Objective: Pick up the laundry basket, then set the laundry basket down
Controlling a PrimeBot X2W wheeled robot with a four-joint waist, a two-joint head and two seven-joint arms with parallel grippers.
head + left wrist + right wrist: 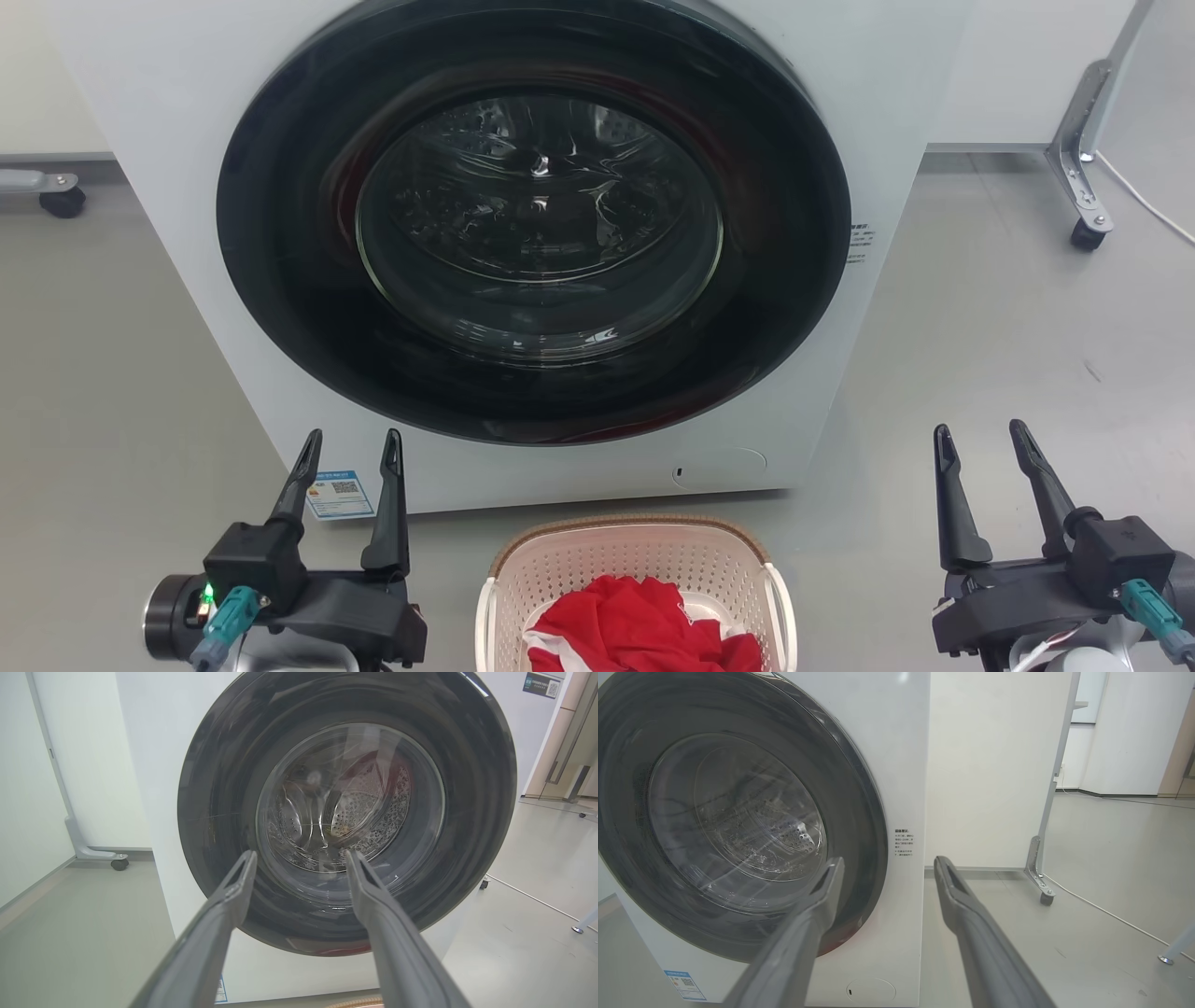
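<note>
Grippers: two; left gripper [354, 437] and right gripper [979, 429], each with its dark fingers spread and nothing between them.
Basket: one cream-white perforated plastic laundry basket [607, 565], on the grey floor [112, 373] between the grippers, touching neither.
Basket look: brown woven-look rim, two white side loop handles, red cloth [644, 625] inside.
Washer: one white front-loading washing machine [159, 140] just behind the basket, round dark glass door [532, 215] closed.

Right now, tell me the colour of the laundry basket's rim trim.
Brown, woven-look, on the laundry basket; clearest in the head view.
</note>
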